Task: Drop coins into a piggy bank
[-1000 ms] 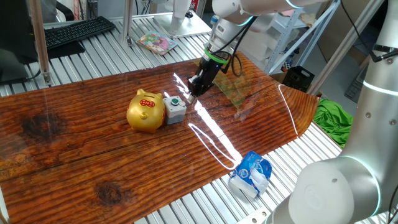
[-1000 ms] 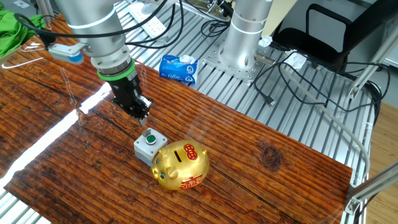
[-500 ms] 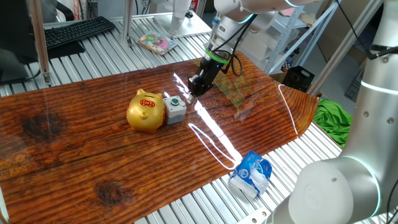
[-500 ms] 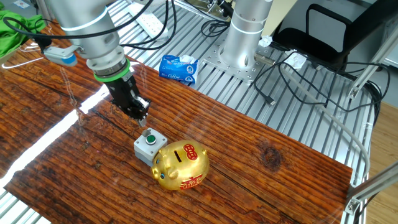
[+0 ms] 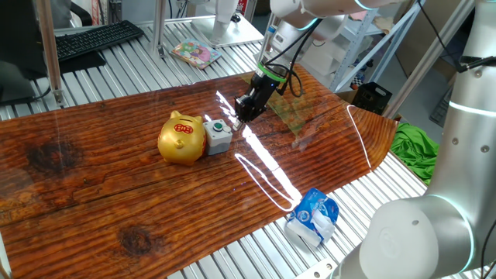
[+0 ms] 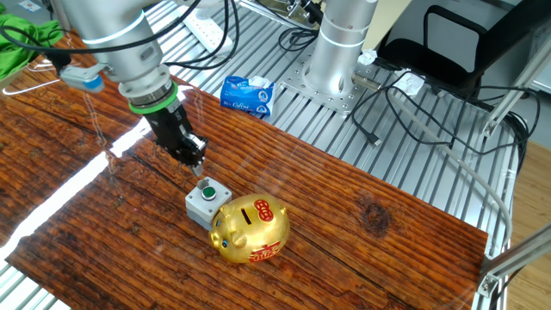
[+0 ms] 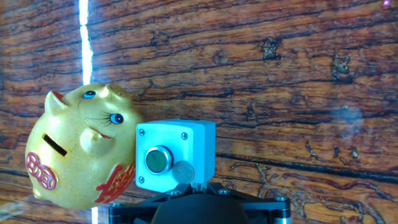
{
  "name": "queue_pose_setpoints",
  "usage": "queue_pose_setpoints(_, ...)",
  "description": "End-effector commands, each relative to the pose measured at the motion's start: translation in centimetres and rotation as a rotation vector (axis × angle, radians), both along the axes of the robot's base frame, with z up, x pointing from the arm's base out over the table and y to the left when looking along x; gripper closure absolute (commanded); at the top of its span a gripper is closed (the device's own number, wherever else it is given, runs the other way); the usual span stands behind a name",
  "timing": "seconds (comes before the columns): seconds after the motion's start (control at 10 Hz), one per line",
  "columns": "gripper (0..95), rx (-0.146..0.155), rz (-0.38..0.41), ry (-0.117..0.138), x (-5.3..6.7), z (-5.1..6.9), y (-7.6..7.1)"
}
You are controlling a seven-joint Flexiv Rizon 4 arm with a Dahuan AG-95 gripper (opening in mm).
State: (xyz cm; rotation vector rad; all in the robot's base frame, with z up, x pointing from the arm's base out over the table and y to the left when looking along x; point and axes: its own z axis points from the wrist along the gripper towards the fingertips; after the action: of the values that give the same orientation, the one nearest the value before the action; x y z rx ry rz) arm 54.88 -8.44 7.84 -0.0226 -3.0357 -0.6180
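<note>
Pig bank (image 5: 180,138), shiny gold with red marks on its back and side, stands upright on the wooden tabletop (image 5: 93,186), its snout touching a small grey box (image 5: 218,136) with a green button (image 6: 205,191) on top. In the hand view the bank (image 7: 78,144) shows a dark coin slot on its back and sits to the left of the box (image 7: 175,153). The gripper (image 5: 237,116) hangs just above the tabletop on the far side of the box from the bank, tilted steeply downward, its fingers pressed together. In the hand view a small round silver coin (image 7: 183,172) shows near the fingertips, on the box's face beside the button; the tips are clear of it. Near the table's edge, on the metal slats, lies a blue and white packet (image 5: 312,216). A green cloth (image 5: 415,147) lies off the table's far corner.
</note>
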Motion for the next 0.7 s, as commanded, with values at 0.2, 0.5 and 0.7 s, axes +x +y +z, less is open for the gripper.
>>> queue_pose_setpoints(0.2,95.0,0.037,-0.009,0.011,-0.13,-0.09,-0.01)
queue_pose_setpoints(0.5,95.0,0.07,-0.008,0.018,-0.16,-0.31,-0.02)
queue_pose_setpoints(0.7,95.0,0.076,-0.007,0.02,-0.18,-0.42,-0.03)
